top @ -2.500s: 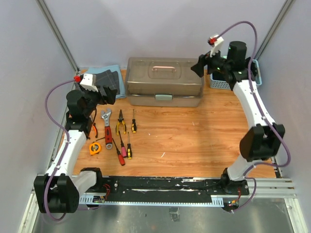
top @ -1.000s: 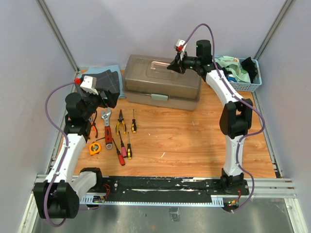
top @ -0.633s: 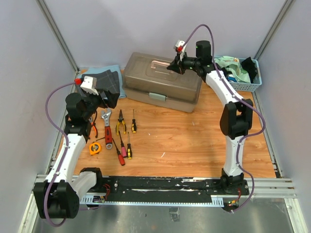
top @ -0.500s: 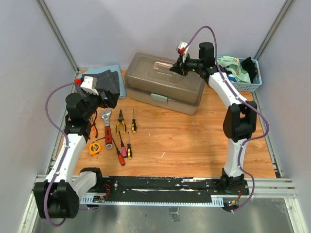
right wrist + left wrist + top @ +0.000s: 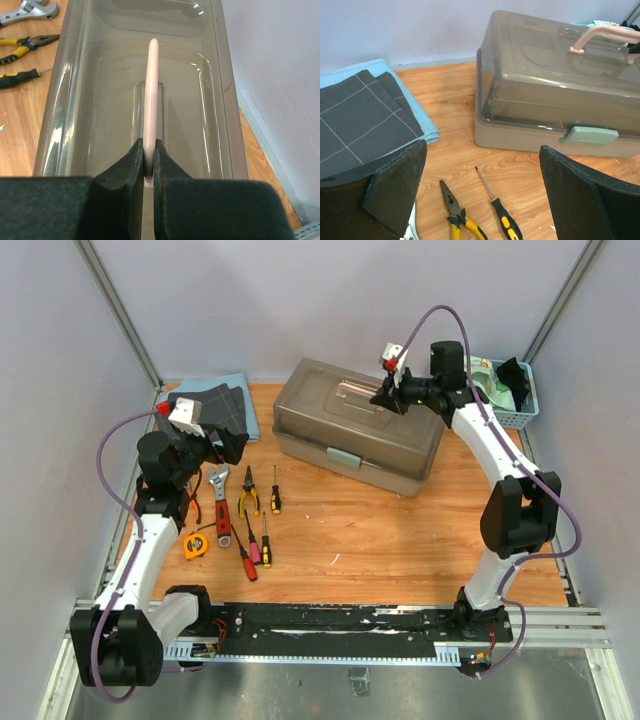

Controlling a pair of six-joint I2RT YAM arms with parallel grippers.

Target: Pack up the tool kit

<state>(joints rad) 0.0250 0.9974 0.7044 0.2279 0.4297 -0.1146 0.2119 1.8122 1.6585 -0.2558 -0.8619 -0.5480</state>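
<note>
A robotics lab test cell, not a home or a working shop; plain pale wall panels (image 5: 300,300) close in the back and both sides, joined at the corners by bare metal struts (image 5: 118,308); the small wooden tabletop (image 5: 400,530) fills the enclosure floor; along its near edge a black mounting rail (image 5: 330,623) on aluminium profile carries two white-and-black robot arms, the left arm (image 5: 140,550) and the right arm (image 5: 490,445), each trailing a loose purple cable (image 5: 101,460); exposed wiring shows at the bases; a toolbox (image 5: 350,430), hand tools (image 5: 222,518) in tidy rows, folded cloths (image 5: 226,400) and a blue basket (image 5: 515,418) are set out on the wood.
</note>
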